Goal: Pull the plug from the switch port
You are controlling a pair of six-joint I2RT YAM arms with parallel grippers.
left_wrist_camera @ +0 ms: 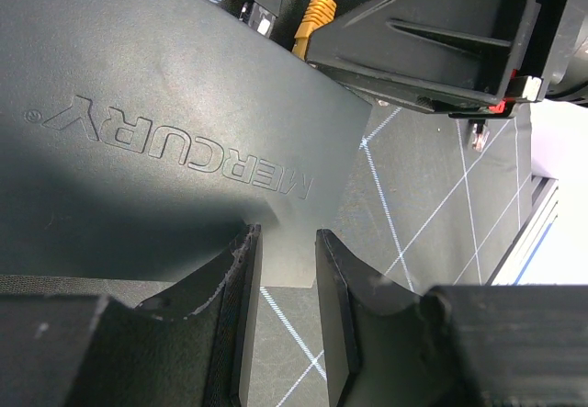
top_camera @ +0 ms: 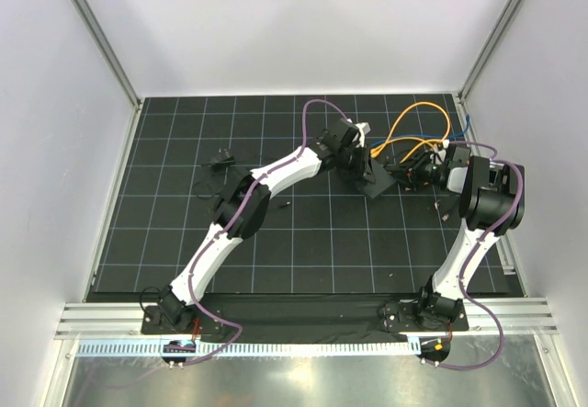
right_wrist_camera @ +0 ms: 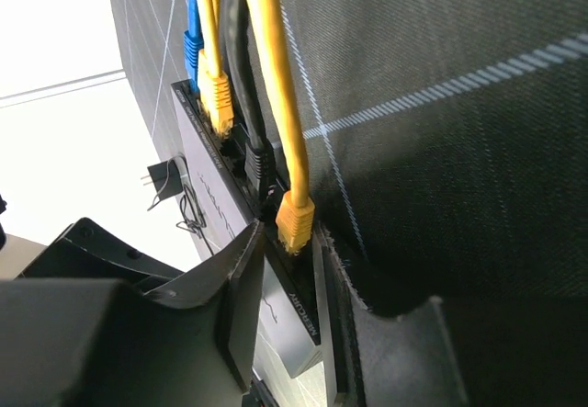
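1. Fingers (right_wrist_camera: 241,306) of the right tool (right_wrist_camera: 288,232) fill the foreground of its wrist view and stand partly apart. The head of a yellow plug (right_wrist_camera: 296,219) sits between their tips, close against one pad, with a sliver of gap at the other, so no firm hold shows.
2. That plug is seated in the switch port (right_wrist_camera: 276,212) on the long edge of the switch (right_wrist_camera: 292,320), a flat matte-black box lettered MERCURY. The plug hides the socket itself.
3. Farther along the same edge from the tool stand a black plug (right_wrist_camera: 257,163), a second yellow plug (right_wrist_camera: 218,104) and a blue plug (right_wrist_camera: 191,53).
4. The left tool (left_wrist_camera: 285,237) is part open over the switch at the side away from the plugs. A corner of the box's flat face and bare mat beyond it show in the gap between both of its fingers (left_wrist_camera: 241,324).
5. From above, the switch lies right of centre on the tabletop (top_camera: 312,251), nearer the far edge than the near one. It sits between the two tools, with the left tool on its left and the right tool at its plug edge.
6. A small black adapter (top_camera: 220,159) with thin wire lies well apart, toward the left edge.
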